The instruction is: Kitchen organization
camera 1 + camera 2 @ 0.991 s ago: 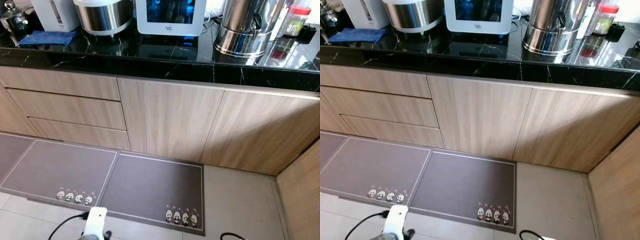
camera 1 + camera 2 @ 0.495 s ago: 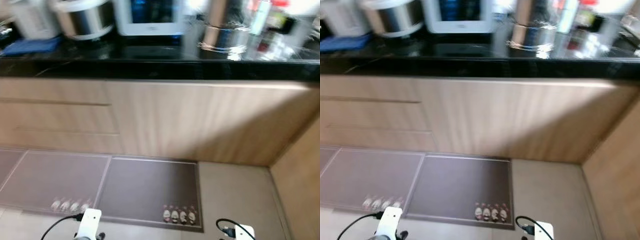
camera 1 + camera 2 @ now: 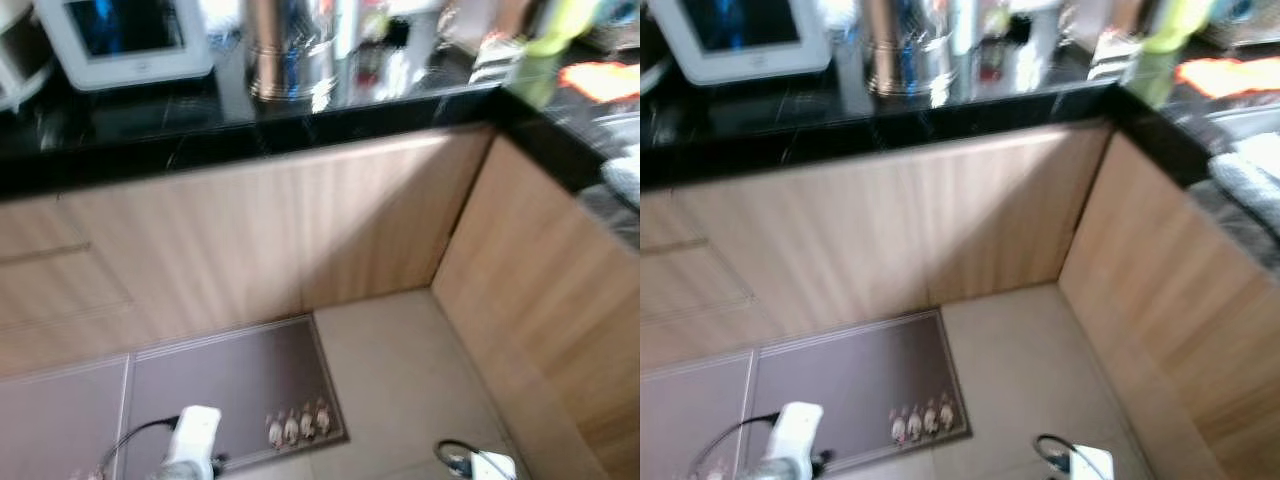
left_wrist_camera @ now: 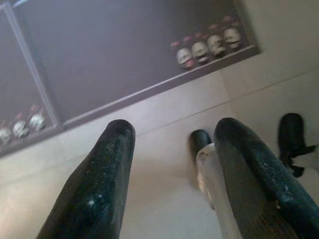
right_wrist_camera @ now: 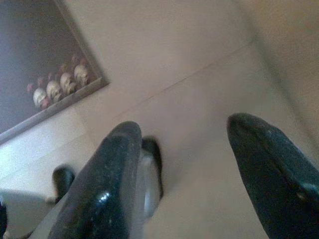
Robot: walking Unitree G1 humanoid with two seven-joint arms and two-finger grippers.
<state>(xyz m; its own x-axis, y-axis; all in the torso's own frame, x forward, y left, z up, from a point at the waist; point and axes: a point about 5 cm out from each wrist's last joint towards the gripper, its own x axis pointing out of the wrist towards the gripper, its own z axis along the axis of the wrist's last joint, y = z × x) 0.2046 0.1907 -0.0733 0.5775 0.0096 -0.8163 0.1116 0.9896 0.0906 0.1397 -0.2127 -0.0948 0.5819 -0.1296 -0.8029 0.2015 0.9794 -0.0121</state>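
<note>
A black stone counter (image 3: 300,112) runs across the back, blurred, above wood cabinet doors (image 3: 250,240). On it stand a white appliance with a blue screen (image 3: 130,40) and a steel urn (image 3: 290,60), with blurred bottles beside them. Both arms hang low over the floor. My left gripper (image 4: 174,127) is open with nothing between its fingers, above pale tiles near the grey panda mat (image 4: 124,50). My right gripper (image 5: 185,127) is also open and empty, over bare tile.
The counter turns a corner and runs toward me on the right (image 3: 560,150), with an orange thing (image 3: 605,80) and a green bottle (image 3: 550,25) on it. Its wood side panel (image 3: 540,290) closes in the right. Beige floor (image 3: 400,370) lies in the corner.
The camera has swung to the right: the drawers and rice cooker have slid out on the left, and the counter corner has come into view. Both arms still hang low.
</note>
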